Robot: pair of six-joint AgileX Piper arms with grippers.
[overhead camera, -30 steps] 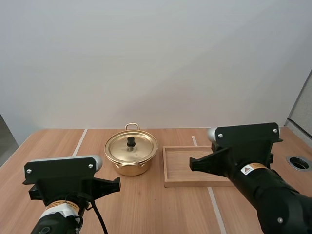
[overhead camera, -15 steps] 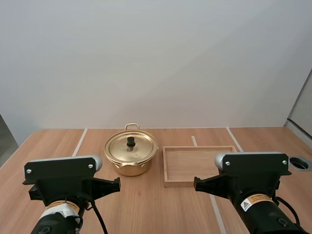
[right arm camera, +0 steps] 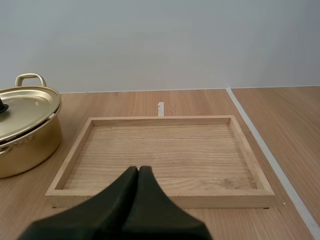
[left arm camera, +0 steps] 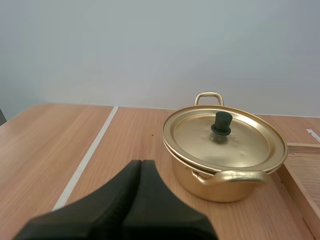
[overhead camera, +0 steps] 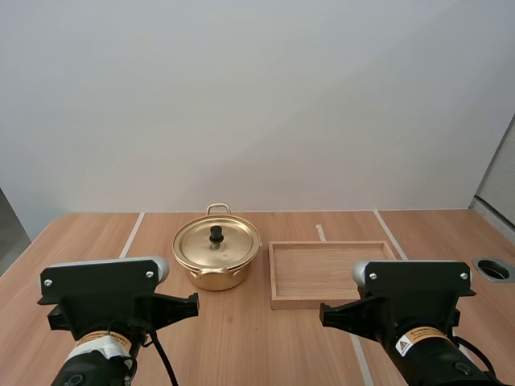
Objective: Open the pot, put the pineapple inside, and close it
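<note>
Lidded gold pot far-centre, just left of wooden tray; likely light, stiff, slick metal, best lifted by black knob; left gripper and right gripper both closed, holding nothing.

Black arms, silver caps, black fingers

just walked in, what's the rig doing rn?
Nothing is being handled right now. The left gripper is shut on nothing and points at the gold pot, whose lid is on. The right gripper is shut on nothing too, facing the wooden tray, which has nothing in it. The pot has been opened and closed again.
</note>
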